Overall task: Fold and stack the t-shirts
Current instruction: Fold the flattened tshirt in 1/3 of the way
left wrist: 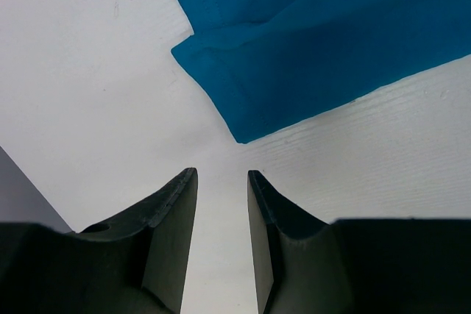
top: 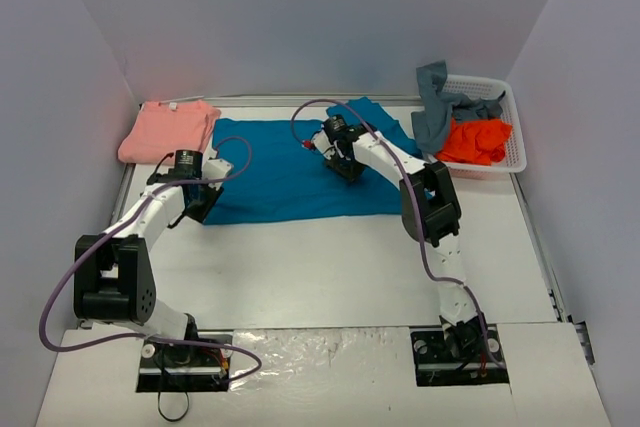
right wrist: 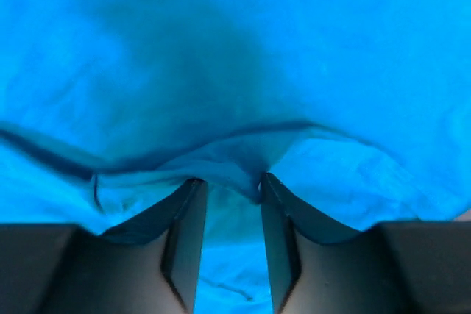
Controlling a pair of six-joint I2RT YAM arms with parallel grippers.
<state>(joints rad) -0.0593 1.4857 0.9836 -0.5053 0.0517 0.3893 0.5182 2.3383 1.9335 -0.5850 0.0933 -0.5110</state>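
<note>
At the counter's (top: 330, 267) middle, set down on the spread teal-blue t-shirt (top: 270, 182) with the right gripper (right wrist: 229, 179) part open, a cloth ridge at its tips, seemingly unpinched. Just beside the shirt's near-left corner, holding the left gripper (left wrist: 222, 174) narrowly open and empty over bare surface. For a clean fold: pinch hem and corner squarely, lift both sides evenly, carry across without dragging, then stack on the folded salmon-pink t-shirt (top: 168, 129) far left.

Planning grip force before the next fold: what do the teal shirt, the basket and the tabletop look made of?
Teal shirt: soft matte cloth, probably cotton knit; it wrinkles and shows stitched hems. Basket: white plastic, seemingly rigid; open lattice walls. Table: hard white matte board with fine ridges; material unclear.
</note>
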